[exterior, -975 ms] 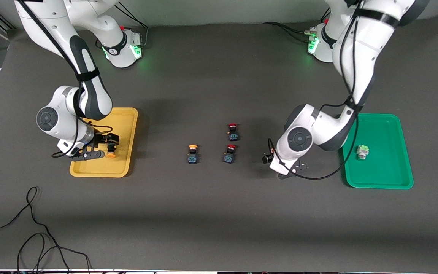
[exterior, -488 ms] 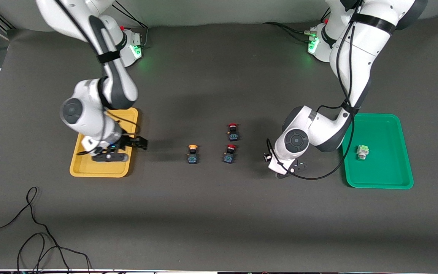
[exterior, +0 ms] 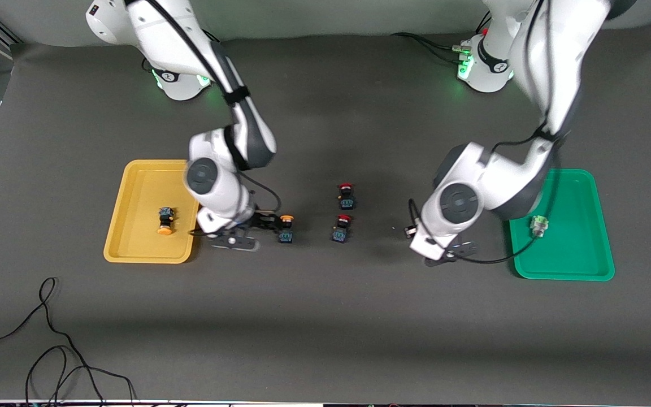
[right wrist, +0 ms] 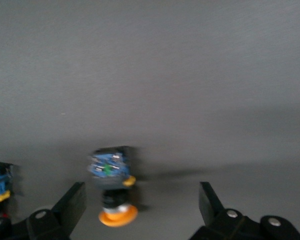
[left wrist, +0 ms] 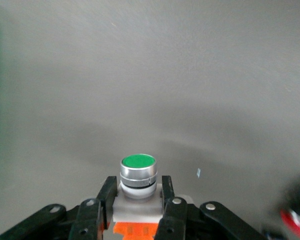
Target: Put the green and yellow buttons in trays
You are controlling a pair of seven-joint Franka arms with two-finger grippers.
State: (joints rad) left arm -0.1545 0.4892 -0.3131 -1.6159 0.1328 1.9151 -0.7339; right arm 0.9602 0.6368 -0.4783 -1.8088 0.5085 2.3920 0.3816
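R fingers [right wrist: 140, 210] spread, yellow btn [right wrist: 113, 190] below | L fingers [left wrist: 136, 200] clamp green btn [left wrist: 137, 170]

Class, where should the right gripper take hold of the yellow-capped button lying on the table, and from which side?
On the yellow button, grip the black body across its flat sides, coming from above. It appears to lie on its side, and the open right gripper is still above it.
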